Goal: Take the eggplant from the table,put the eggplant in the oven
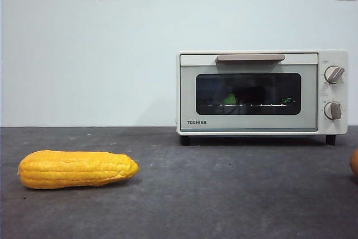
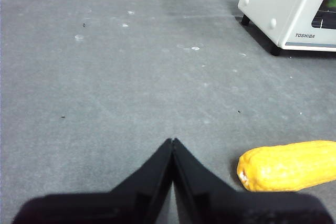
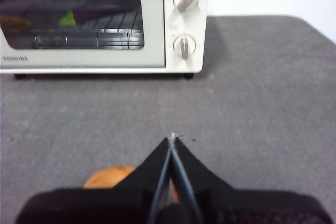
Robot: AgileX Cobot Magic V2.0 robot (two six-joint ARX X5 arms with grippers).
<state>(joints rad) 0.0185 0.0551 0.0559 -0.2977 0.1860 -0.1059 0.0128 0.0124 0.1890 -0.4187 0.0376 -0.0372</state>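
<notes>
The cream-white oven (image 1: pixel 263 90) stands at the back right of the dark grey table (image 1: pixel 224 194) with its glass door closed. Behind the glass the eggplant (image 1: pixel 230 99) lies on the wire rack; only its green cap and a dark shape show. In the right wrist view the eggplant (image 3: pixel 68 18) is seen through the door of the oven (image 3: pixel 152 30). My left gripper (image 2: pixel 172 141) is shut and holds nothing, hovering over bare table near the corn. My right gripper (image 3: pixel 172 137) is also shut and holds nothing, in front of the oven's knobs. Neither gripper appears in the front view.
A yellow-orange corn cob (image 1: pixel 78 169) lies at the front left, also seen as the corn cob (image 2: pixel 291 166) beside my left jaws. A round orange object (image 1: pixel 354 163) peeks in at the right edge and sits under my right gripper as the orange object (image 3: pixel 107 177).
</notes>
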